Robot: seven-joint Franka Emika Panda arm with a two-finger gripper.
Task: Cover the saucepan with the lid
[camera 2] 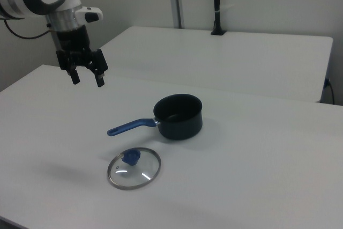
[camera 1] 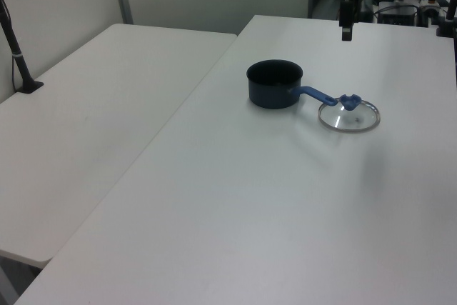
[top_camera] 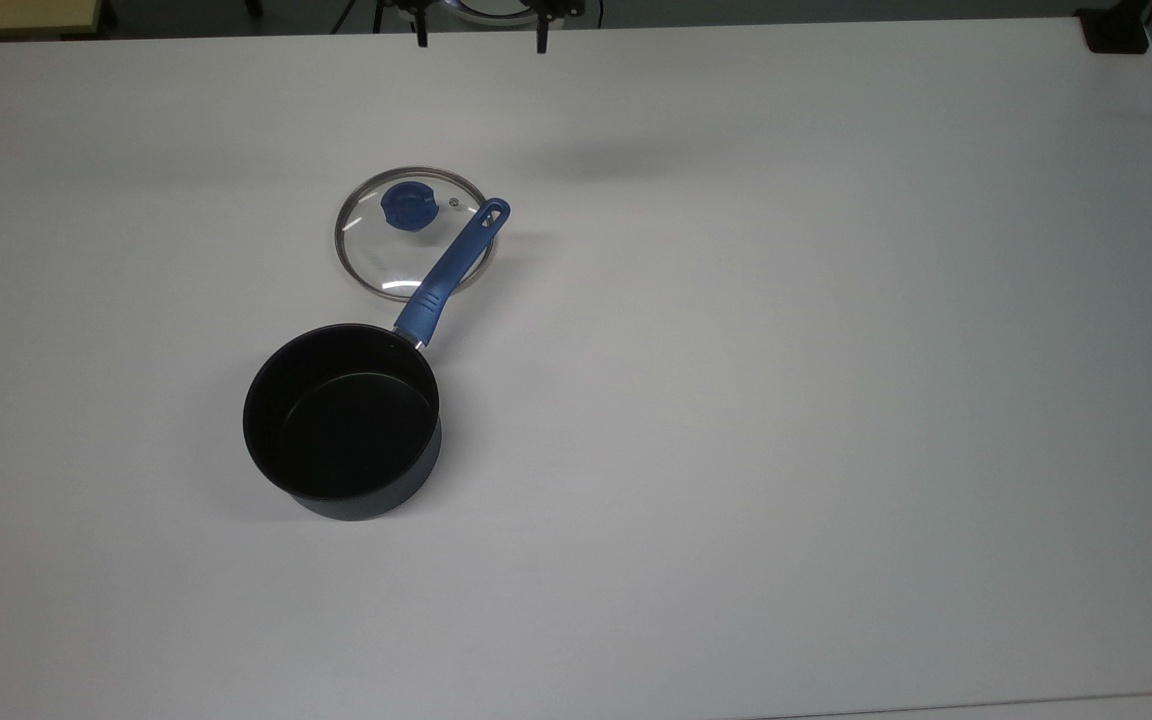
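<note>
On the white table [camera 2: 257, 148]: lid beside the pan, not yet fitted.

In the right view we see, nearest, the lid [camera 2: 134, 168] lying flat on the table with its blue knob [camera 2: 130, 157] up; just behind it the saucepan [camera 2: 178, 116] stands upright and open, its handle [camera 2: 131, 127] pointing toward the right view's left. In the top view the handle crosses above the lid's rim, so we judge the lid is best gripped by the knob and raised straight up, clear of the handle, before being moved over the pan and lowered level onto its rim. Farthest back, the gripper [camera 2: 86, 76] hangs in the air well apart from both, its fingers spread wide, holding and touching nothing.
</note>
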